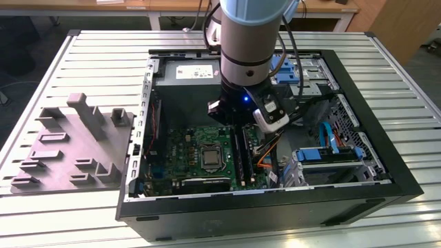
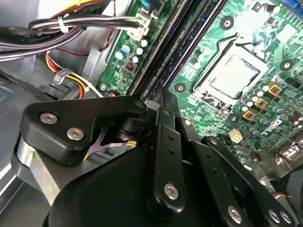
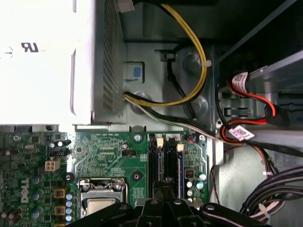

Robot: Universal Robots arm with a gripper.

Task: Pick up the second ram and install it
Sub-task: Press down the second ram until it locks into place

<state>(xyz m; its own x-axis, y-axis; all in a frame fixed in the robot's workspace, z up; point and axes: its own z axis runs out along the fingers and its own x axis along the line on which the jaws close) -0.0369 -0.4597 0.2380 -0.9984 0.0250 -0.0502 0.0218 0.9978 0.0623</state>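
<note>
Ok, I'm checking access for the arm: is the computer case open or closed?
Open: the computer case has no side panel on; motherboard and power supply lie exposed.

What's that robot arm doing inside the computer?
The robot arm's end effector is reaching down into an open computer case lying on a metal table. It sits right over the long black memory slots beside the square silver processor on the green motherboard. A blue memory stick is standing in one slot, just in front of the end effector.
</note>
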